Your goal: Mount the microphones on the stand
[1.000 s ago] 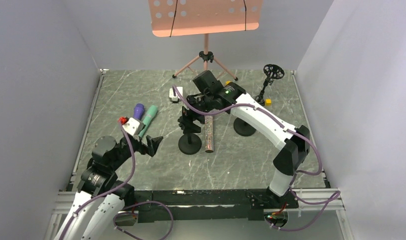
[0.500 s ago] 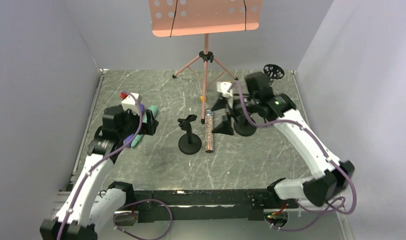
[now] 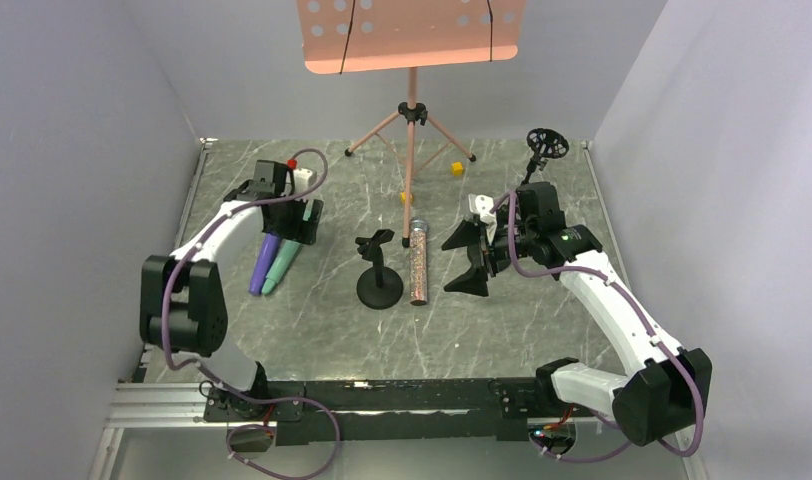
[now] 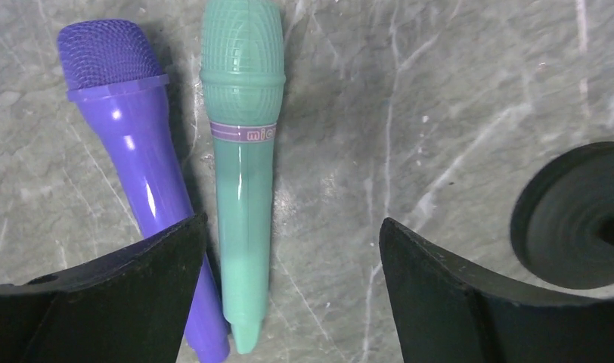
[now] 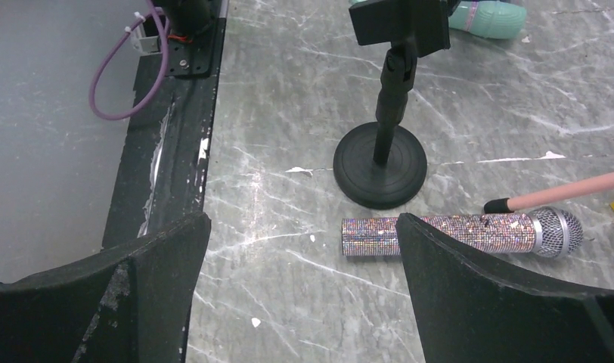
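The left gripper (image 4: 289, 242) hangs wide open and empty over the mint-green microphone (image 4: 243, 189), which lies beside the purple microphone (image 4: 130, 136), both left of the black stand (image 3: 379, 268). The right gripper (image 5: 304, 234), equally wide and empty, has drawn back from above the stand to its right. The glittery microphone (image 5: 455, 233) lies just right of the stand's base, a pink tripod leg (image 5: 561, 193) ending close by its head.

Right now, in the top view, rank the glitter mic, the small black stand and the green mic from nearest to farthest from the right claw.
1. Glitter mic, just left of the right claw.
2. Small black stand, left of that mic.
3. Green mic, far left.
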### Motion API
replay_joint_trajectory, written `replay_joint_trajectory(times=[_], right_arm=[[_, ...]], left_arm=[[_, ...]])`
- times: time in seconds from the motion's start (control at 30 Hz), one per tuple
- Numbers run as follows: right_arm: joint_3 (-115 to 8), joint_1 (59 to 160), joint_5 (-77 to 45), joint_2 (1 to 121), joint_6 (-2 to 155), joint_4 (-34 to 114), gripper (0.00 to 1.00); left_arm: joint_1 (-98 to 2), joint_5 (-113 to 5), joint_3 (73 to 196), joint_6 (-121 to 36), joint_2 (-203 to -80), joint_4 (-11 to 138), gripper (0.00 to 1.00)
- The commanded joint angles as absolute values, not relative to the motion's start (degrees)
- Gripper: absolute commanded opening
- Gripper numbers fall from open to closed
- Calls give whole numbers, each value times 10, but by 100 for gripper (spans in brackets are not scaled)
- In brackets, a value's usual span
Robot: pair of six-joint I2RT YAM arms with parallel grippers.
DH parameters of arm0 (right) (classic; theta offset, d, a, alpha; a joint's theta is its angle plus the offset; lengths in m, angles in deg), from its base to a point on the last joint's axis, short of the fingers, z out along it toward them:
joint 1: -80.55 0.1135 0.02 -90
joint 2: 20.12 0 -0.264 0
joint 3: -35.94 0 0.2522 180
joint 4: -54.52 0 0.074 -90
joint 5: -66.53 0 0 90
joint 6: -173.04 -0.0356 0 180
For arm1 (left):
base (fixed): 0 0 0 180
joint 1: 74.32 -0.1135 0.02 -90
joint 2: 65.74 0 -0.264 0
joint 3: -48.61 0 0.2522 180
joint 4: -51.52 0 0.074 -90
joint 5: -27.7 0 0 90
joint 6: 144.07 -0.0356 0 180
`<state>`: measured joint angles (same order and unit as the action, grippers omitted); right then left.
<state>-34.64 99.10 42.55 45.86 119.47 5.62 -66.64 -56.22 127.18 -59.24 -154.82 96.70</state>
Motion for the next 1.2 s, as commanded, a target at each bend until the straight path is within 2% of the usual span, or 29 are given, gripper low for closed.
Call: replay_joint_trajectory(times=[0.0, 0.17, 0.43, 0.53, 0.9, 0.97, 1.07, 1.17], right_arm=[[-348, 989, 459, 450, 1228, 82, 100], [-350, 989, 453, 445, 1235, 75, 100], [-354, 989, 459, 454, 1240, 66, 100], [-354, 989, 459, 455, 1241, 65, 100], [-355, 989, 459, 452, 1247, 60, 100], [-356, 989, 459, 451, 1249, 57, 100], [-357, 988, 456, 449, 1252, 54, 100], [-357, 985, 458, 447, 1253, 53, 100]], left_arm=[[-668, -578, 1321, -632, -1608, 1012, 84], [-668, -599, 1329, -637, -1657, 1022, 71], [-668, -587, 1330, -642, -1683, 1018, 64], [-668, -568, 1332, -640, -1695, 1020, 58], [-646, -593, 1333, -616, -1714, 1028, 55], [-639, -598, 1334, -610, -1715, 1027, 44], [-632, -600, 1334, -602, -1708, 1024, 22], [-630, -597, 1326, -594, -1672, 1012, 15]])
